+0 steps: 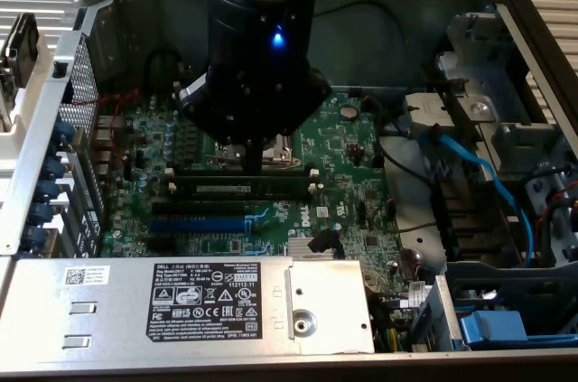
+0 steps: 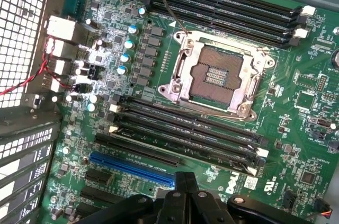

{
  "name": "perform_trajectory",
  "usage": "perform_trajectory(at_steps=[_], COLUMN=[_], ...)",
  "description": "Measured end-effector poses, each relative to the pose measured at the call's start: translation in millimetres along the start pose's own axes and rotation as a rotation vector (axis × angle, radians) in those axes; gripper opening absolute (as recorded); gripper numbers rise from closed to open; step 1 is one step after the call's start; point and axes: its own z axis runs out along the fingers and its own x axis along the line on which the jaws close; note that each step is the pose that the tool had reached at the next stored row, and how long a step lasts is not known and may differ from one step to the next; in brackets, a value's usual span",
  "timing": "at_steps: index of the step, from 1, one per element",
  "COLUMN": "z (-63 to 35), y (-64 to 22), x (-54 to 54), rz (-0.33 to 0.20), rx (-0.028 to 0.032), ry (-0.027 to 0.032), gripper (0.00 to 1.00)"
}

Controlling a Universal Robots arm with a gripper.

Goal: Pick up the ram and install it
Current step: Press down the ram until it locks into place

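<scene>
The ram, a long dark green stick with a white label strip, stands on edge in one of the black memory slots just in front of the CPU socket. In the wrist view it shows only as a thin edge among those slots. My gripper hangs right above the socket and the ram, mostly hidden under the arm's wrist. From the wrist camera its black fingers sit pressed together with nothing between them, clear of the board.
A blue expansion slot lies beside the memory slots. A second bank of empty memory slots runs past the socket. The power supply borders the near side, blue cables the exterior view's right, the perforated case wall the other side.
</scene>
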Motion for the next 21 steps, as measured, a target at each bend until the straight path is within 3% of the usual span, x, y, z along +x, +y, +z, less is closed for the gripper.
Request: perform_trajectory(at_steps=[7,12,16,21], z=[0.1,0.1,0.0,-0.1], y=[0.1,0.1,0.1,0.1], x=[-0.1,-0.1,0.0,0.0], rz=[0.055,0.098,0.140,0.181], rx=[0.0044,0.0062,0.0061,0.0026], ry=[-0.0239,-0.0351,-0.0367,-0.0348], gripper=[0.10,0.10,0.10,0.10])
